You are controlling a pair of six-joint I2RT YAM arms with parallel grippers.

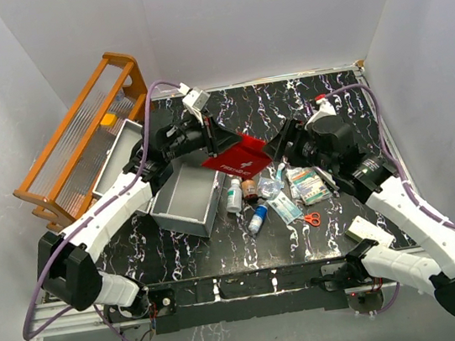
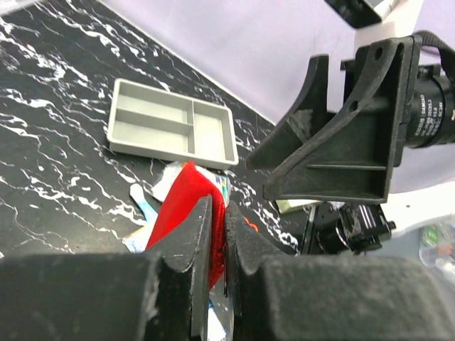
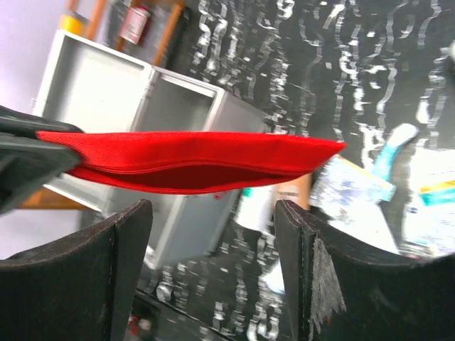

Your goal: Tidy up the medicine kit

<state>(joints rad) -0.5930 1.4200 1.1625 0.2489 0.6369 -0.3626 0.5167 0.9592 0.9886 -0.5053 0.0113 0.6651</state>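
Medicine kit (image 1: 182, 219) is sitting open on the left side of the table (image 1: 355, 110), lid tipped back toward the wooden rack (image 1: 79, 140), and as far as I can tell it's looking bare inside. The left hand (image 2: 225, 227) is clenching one edge of the red pouch (image 1: 239, 159) and holding it up in the air just right of the kit, roughly between the two arms. The right hand (image 3: 212, 209) is hanging at the pouch's other end with its fingers spread wide, both short of the fabric and not touching it, so it's released and gripping nothing. Everything else is lying loose on the table below: bottles (image 1: 233, 195), packets (image 1: 304, 183), scissors (image 1: 311, 219), plus a grey divided tray (image 2: 167, 150) showing in the left wrist view. My guess is we're in the pouch step, early on, since nothing seems to be packed yet. I can't tell if the pouch is zipped; the right wrist view is showing a darker line along its edge that might be a gap. Next move is probably calling for the right hand to close on the pouch's free end.
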